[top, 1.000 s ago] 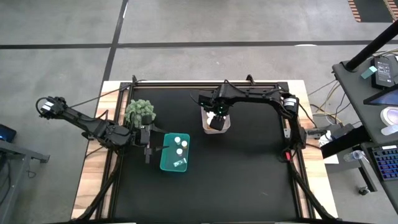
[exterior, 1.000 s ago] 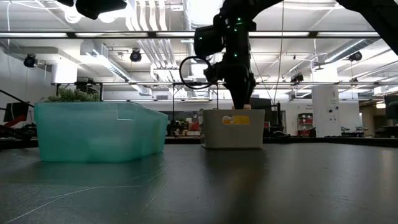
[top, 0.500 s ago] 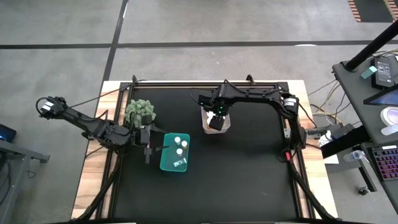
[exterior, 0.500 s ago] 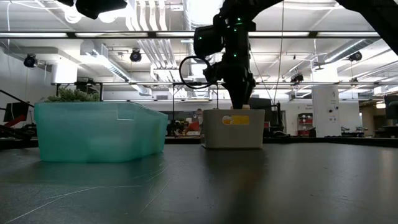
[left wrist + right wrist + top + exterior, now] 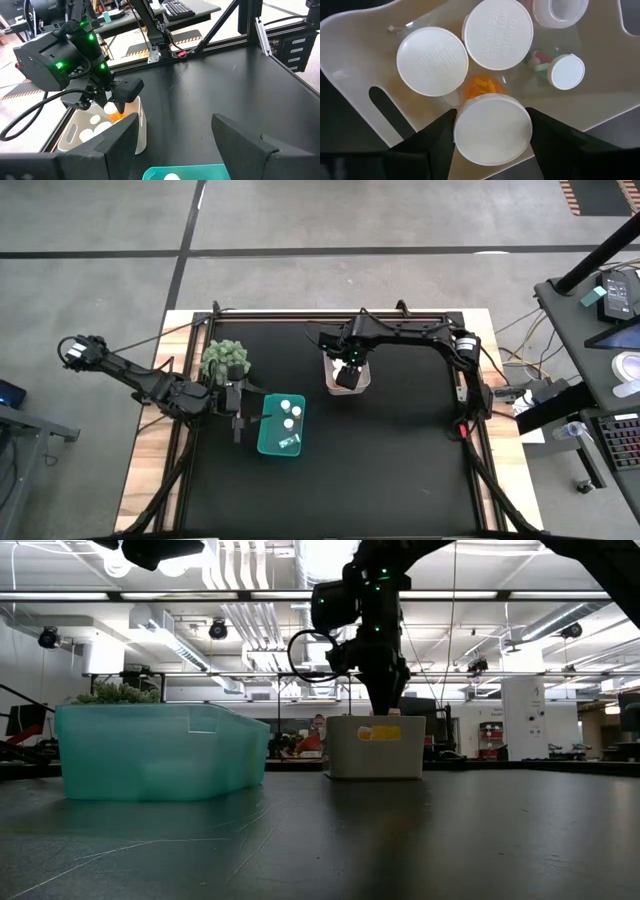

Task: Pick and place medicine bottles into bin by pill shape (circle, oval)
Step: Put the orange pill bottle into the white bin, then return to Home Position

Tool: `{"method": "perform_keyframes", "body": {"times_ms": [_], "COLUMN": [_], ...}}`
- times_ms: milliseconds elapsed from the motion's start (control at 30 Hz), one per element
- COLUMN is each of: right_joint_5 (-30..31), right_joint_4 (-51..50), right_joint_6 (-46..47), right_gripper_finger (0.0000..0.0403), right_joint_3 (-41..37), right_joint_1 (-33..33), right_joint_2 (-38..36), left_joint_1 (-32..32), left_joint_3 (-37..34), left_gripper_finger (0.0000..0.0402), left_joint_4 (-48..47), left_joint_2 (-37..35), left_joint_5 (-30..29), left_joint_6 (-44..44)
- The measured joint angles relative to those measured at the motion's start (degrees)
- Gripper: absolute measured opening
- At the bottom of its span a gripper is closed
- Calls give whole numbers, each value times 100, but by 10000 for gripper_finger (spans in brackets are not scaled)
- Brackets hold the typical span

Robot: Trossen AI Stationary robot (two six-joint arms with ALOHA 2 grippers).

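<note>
Right gripper [image 5: 492, 131]: above the pale plastic bin [image 5: 362, 384], clamped on an amber white-capped medicine bottle [image 5: 492, 127].
Left gripper [image 5: 240, 418]: fingers apart, empty, left of the teal plastic bin [image 5: 266, 442].

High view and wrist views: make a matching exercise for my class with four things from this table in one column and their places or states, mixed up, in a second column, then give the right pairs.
Things:
1. green plant
2. teal bin
3. right gripper
4. left gripper

Places or states:
A. over the white bin, around a white-capped orange bottle
B. at the table's far left corner
C. open, empty, beside the teal bin
D. holds three white-capped bottles

Pairs: 1-B, 2-D, 3-A, 4-C
</note>
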Motion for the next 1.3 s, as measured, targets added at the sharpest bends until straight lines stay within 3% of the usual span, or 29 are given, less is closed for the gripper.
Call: {"method": "perform_keyframes", "body": {"times_ms": [533,767,900,1100,1300], "right_joint_5": [-1,38,545,852,859], "right_joint_4": [-77,-91,224,1735,4558], "right_joint_6": [180,521,636,599,-111], "right_gripper_finger": [279,281,279,268,255], "right_joint_3": [26,-20,-254,-1374,-3233], "right_joint_1": [0,156,528,1244,1839], "right_joint_2": [-92,-701,-1197,-2146,-3140], "left_joint_1": [0,0,0,0,2], "left_joint_3": [4,-13,-34,-48,-134], "left_gripper_finger": [235,235,235,235,235], "left_joint_4": [17,-9,-13,-7,276], "left_joint_2": [0,0,0,0,0], "left_joint_5": [0,0,0,0,0], "left_joint_6": [4,-2,-37,-52,-24]}}
